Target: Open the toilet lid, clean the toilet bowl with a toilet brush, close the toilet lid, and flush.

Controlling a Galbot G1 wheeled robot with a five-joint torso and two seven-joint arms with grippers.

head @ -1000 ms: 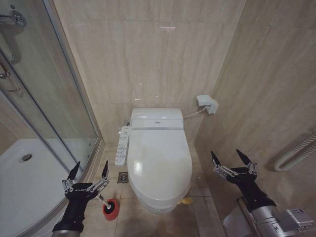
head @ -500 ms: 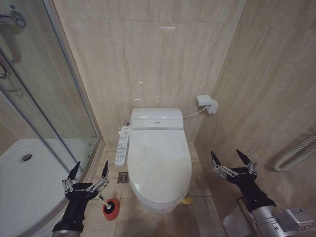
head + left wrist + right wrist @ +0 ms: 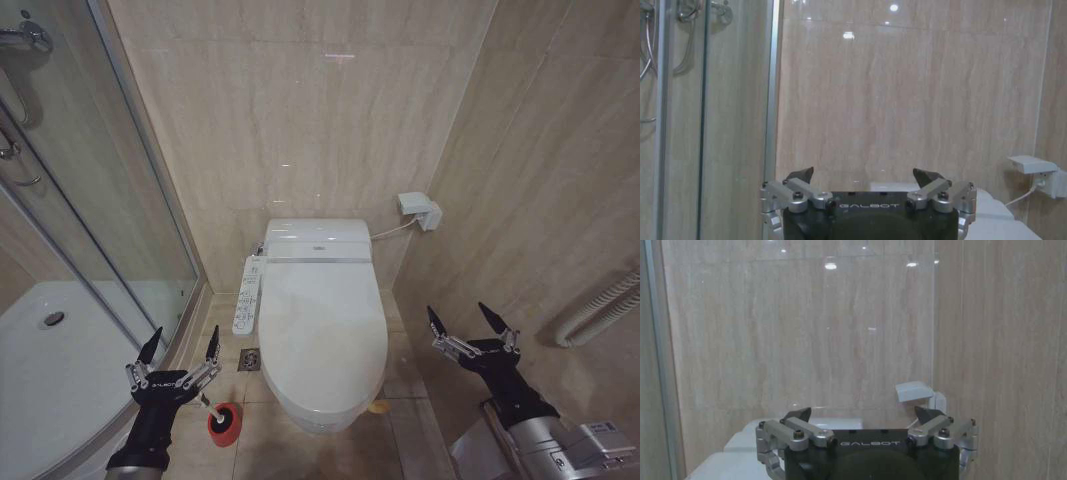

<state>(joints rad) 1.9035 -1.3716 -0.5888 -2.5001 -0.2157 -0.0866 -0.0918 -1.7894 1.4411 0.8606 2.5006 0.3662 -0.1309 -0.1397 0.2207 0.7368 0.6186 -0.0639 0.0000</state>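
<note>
The toilet lid [image 3: 322,330] lies shut over the toilet bowl, hiding the bowl's inside. A bit of yellow strap [image 3: 377,406] shows at the lid's front right edge. The toilet brush [image 3: 206,404] stands in its red holder [image 3: 224,424] on the floor left of the toilet, its thin white handle leaning toward my left arm. My left gripper [image 3: 185,340] [image 3: 862,175] is open, raised just above and left of the holder, fingers pointing up and holding nothing. My right gripper [image 3: 457,312] [image 3: 863,413] is open and empty to the right of the toilet, near the side wall.
A glass shower enclosure [image 3: 120,200] and its white tray [image 3: 50,380] fill the left side. A control panel [image 3: 247,295] hangs on the toilet's left, with a floor drain [image 3: 249,359] below it. A wall box [image 3: 420,210] and a coiled hose [image 3: 600,305] are on the right.
</note>
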